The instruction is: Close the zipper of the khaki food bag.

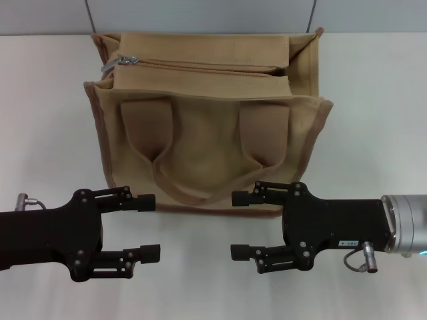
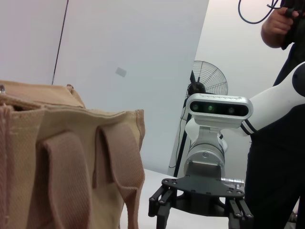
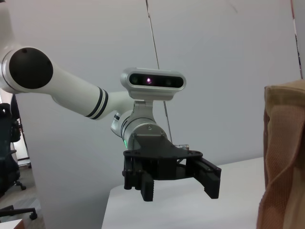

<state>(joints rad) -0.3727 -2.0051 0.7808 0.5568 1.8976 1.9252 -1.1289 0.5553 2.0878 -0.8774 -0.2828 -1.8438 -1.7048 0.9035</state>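
The khaki food bag (image 1: 207, 133) stands upright on the white table, beyond both grippers, a looped strap handle hanging down the near face. The zipper (image 1: 200, 67) runs along its top, with the silver pull tab (image 1: 127, 61) at the left end. My left gripper (image 1: 150, 227) is open and empty, low in front of the bag's left part. My right gripper (image 1: 239, 225) is open and empty, facing it across a gap. The left wrist view shows the bag (image 2: 62, 162) and the right gripper (image 2: 199, 210). The right wrist view shows the left gripper (image 3: 177, 183) and the bag's edge (image 3: 286, 157).
The white table (image 1: 373, 133) extends on both sides of the bag, and a grey wall stands behind it. In the left wrist view, a fan (image 2: 207, 81) and a person in black (image 2: 281, 157) stand beyond the table.
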